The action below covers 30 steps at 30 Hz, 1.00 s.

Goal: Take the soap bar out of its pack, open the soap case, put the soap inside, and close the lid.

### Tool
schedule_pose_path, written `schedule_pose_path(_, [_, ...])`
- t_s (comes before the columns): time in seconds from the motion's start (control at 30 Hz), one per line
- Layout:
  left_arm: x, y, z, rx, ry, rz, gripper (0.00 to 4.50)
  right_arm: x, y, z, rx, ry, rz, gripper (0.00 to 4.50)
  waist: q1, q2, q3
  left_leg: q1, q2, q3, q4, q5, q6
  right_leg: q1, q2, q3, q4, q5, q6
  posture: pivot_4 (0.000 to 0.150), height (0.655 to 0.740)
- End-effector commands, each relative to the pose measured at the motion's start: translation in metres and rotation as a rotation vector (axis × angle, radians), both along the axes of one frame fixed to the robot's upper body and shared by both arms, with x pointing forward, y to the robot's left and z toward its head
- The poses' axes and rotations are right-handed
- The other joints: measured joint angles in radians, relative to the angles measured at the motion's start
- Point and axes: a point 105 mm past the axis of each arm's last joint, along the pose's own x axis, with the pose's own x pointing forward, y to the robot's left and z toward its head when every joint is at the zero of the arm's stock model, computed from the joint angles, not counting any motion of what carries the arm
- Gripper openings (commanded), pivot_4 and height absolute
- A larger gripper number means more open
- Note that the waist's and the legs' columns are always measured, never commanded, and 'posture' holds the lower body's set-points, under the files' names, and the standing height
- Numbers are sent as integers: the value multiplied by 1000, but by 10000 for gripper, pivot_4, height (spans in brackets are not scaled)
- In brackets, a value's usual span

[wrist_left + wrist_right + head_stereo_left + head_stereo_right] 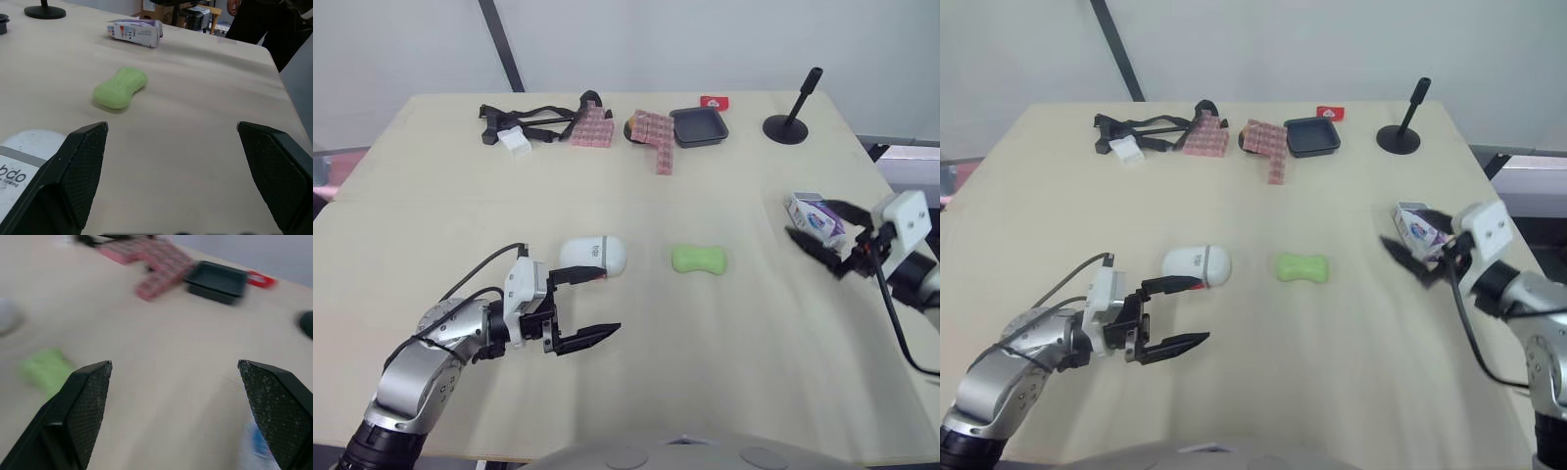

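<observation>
**Fingers apart on both grippers; soap out on the table**

In the head views, the two black fingers of the left gripper (611, 304) stood wide apart over the near left of the table (636, 392), holding nothing. Its far finger lay just beside the near edge of the soap case (592, 255); whether they touched could not be told. The white oval case was shut, so its inside could not be seen. The green soap (698, 259) lay bare to the right of the case, apart from it. At the right edge, the right gripper (808, 223) also had its fingers spread, with the pack (819, 215) between them, unclamped. Along the far edge sat black straps (533, 119), pink blocks (656, 137), a black tray (699, 126) with its dark floor showing, and a black stand (793, 122).

In the left wrist view, both fingers (83, 166) were spread. The case lay beside one of them, the soap beyond it, and the pack on its side farther off; its contents could not be told. A person (254, 19) in dark clothes stood past the table.

In the right wrist view, the fingers (85, 396) were wide apart. The soap showed blurred near one finger, the pack by the other.
</observation>
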Motion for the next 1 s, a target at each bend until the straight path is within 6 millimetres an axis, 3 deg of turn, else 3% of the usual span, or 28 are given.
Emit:
schedule_pose_path(0.03, [4, 3, 4, 27, -45, -7, 45000, -20, 16, -8, -9, -22, 176, 44108, 0, 0, 0, 0, 0, 0, 0, 0, 1, 0, -1, 0, 0, 0, 0, 1500, 7400])
schedule_pose_path(0.3, [20, 15, 3, 85, -83, 11, 45000, -54, 16, -58, -146, 52, 430, 44108, -11, 0, 0, 0, -1, 0, 1, -2, 8, 0, -3, -1, 0, 0, 0, 1500, 7400])
schedule_pose_path(0.57, [50, 36, 1, 218, -148, 10, 45000, -49, 20, -55, -151, 11, 453, 44108, -22, -1, -1, 0, -1, 0, 2, -2, 10, 0, -3, -3, 1, -1, -1, 1500, 7400])
schedule_pose_path(1.0, [80, 43, -10, 369, -161, -42, 45000, -52, 34, -50, -104, 11, 467, 44108, -20, -2, -1, -2, -2, -1, 2, -1, 11, 0, -6, -6, 1, -2, -3, 1500, 7400])
